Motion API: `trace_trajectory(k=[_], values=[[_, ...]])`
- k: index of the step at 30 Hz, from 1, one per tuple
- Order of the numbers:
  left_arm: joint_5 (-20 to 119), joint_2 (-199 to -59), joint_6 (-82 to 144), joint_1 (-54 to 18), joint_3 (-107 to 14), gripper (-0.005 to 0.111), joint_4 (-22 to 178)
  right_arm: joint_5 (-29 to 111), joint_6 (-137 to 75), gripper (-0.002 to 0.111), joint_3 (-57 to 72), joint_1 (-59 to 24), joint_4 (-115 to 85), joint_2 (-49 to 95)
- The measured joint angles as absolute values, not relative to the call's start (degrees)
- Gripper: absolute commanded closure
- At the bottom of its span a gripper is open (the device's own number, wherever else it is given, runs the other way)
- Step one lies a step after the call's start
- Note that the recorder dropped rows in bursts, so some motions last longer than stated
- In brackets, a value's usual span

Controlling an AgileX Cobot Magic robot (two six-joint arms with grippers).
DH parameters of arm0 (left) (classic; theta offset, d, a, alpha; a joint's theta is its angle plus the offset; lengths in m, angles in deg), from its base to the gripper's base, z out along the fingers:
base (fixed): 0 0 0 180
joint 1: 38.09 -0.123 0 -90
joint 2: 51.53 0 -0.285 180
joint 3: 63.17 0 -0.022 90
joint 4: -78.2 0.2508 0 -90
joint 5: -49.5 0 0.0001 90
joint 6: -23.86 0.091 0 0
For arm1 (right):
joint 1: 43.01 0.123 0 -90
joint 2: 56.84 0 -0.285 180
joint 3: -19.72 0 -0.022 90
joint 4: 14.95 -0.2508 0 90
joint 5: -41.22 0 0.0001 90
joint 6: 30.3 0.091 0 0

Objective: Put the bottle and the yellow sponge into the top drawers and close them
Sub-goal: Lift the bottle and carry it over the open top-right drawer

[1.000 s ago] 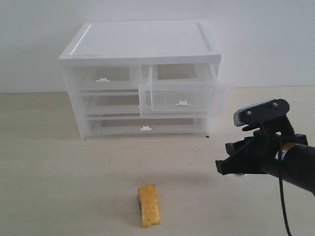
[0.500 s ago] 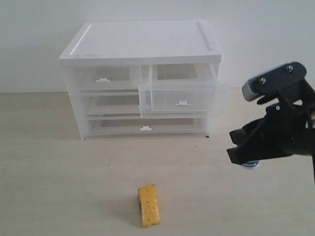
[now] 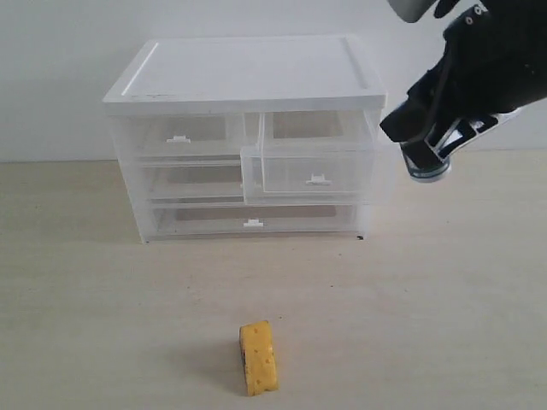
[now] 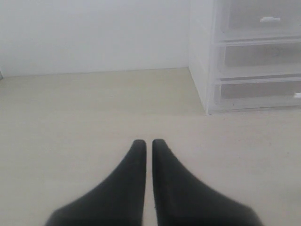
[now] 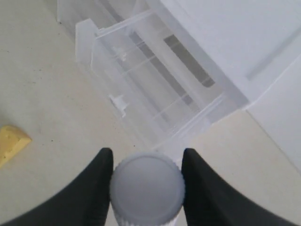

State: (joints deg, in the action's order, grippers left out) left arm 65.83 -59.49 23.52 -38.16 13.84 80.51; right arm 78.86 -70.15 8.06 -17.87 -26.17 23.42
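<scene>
The pale worktop (image 3: 102,325) carries a white drawer cabinet (image 3: 248,73) at 12 o'clock in the exterior view. Its right top drawer (image 3: 318,175) stands pulled out and open. The left top drawer (image 3: 178,137) sits flush and shut.

The right pincer (image 3: 419,141) hangs in the air at 2 o'clock, just right of the open drawer. Its jaws are clamped on either side of the bottle (image 5: 146,190), whose round white cap shows between the dark fingers in the right wrist view.

The yellow sponge (image 3: 257,357) lies on the worktop at 6 o'clock, well apart from the cabinet.

The left pincer (image 4: 147,143) is clenched, fingertips pressed together, well above the worktop, out in front of the cabinet and to its left.
</scene>
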Motion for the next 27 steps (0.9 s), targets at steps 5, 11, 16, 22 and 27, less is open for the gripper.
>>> trace_trajectory(k=[5,11,16,22,27], values=[[65.8,-59.5,23.5,-38.2,13.8,0.102,80.5,79.1,-77.7,0.108,17.7,-17.9,-26.9,33.0],[65.8,-59.5,23.5,-38.2,13.8,0.102,80.5,79.7,-81.2,0.108,25.9,-17.9,-29.7,40.7],[65.8,-59.5,23.5,-38.2,13.8,0.102,80.5,80.0,-84.1,0.108,27.2,-17.9,-30.8,44.7],[65.8,-59.5,23.5,-38.2,13.8,0.102,80.5,80.2,-85.8,0.108,27.4,-17.9,-31.0,46.7],[65.8,-59.5,23.5,-38.2,13.8,0.102,80.5,80.2,-88.2,0.108,27.4,-16.8,-31.0,47.9]])
